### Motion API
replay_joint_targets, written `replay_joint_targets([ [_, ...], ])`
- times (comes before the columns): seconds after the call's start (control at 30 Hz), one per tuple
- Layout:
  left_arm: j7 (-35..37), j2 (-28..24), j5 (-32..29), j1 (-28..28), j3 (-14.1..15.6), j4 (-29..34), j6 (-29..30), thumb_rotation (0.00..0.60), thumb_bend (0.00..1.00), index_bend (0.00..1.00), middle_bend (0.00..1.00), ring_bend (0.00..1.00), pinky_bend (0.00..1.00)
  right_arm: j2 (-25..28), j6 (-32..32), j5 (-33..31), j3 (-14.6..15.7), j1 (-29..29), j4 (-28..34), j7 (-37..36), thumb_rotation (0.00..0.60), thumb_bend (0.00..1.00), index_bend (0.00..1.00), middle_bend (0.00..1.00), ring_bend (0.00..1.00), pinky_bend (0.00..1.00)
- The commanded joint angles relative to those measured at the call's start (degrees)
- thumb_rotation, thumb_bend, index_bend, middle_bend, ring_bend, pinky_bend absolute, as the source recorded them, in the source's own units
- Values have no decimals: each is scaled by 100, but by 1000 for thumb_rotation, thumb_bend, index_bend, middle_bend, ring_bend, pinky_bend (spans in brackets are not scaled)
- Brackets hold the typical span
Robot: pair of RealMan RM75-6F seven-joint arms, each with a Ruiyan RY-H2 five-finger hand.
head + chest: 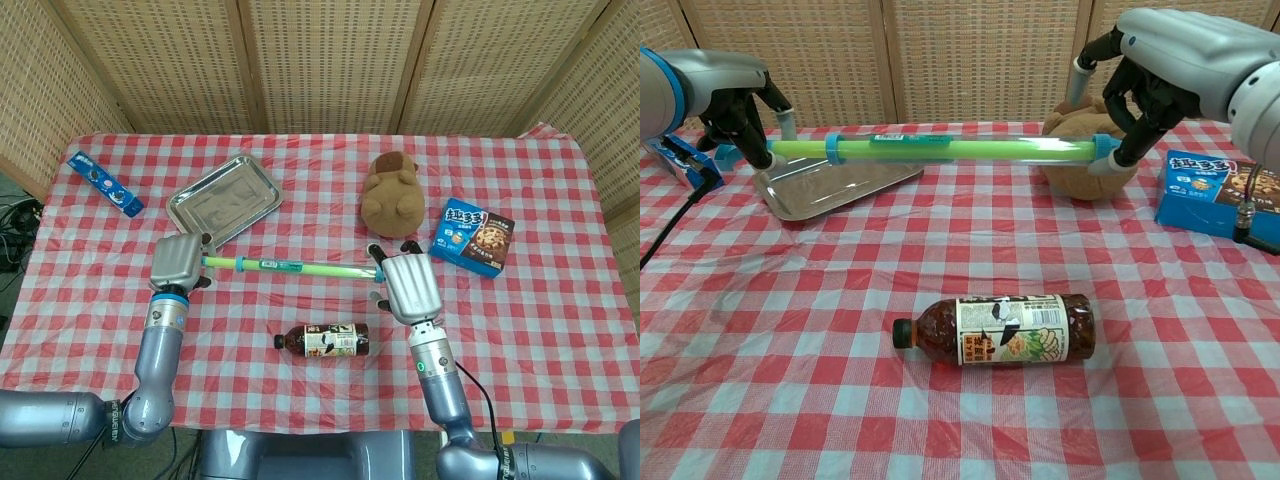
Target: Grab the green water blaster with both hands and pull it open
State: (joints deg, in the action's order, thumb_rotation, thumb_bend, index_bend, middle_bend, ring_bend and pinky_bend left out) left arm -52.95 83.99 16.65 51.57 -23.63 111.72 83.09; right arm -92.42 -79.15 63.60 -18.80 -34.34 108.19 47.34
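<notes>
The green water blaster (300,267) (970,149), a long green tube with a blue ring and a blue end cap, hangs level above the checked table (300,390). My left hand (178,262) (740,112) grips its left end. My right hand (405,287) (1150,90) is at the blue cap end. Its thumb is at the cap on the near side, while a fingertip stands apart beyond and above the tube. In the head view the cap still shows at the left edge of the right hand.
A brown drink bottle (322,339) (1000,328) lies on its side below the blaster. A steel tray (222,195) (830,178) sits at back left, a brown plush toy (392,195) behind the right hand. A blue cookie box (474,237) lies right, a blue packet (104,183) far left.
</notes>
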Motion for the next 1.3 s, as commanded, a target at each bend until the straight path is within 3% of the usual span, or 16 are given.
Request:
replay_joint_targets([
  [0.03,31,-10,11,1,9,23,0,600,614,845,920,867,765,-17,-35,11,26,-10,3,26,600,323,432,861,844,399],
  [0.4,178,-60,13,12,3,127,-51,600,613,846,920,867,765,-100,-88,-78,104,-42,-72,50,600,325,454,876,857,405],
  [0.7,239,-182,0,11,19,207,-62,600,614,846,920,867,765,-227,-99,-98,139,-98,-332,-26,600,342,584,932,906,440],
  [1.3,448,-376,-42,-35,118,194,-219,600,614,846,920,867,765,-284,-263,119,205,-119,-625,-77,600,402,695,988,950,452],
])
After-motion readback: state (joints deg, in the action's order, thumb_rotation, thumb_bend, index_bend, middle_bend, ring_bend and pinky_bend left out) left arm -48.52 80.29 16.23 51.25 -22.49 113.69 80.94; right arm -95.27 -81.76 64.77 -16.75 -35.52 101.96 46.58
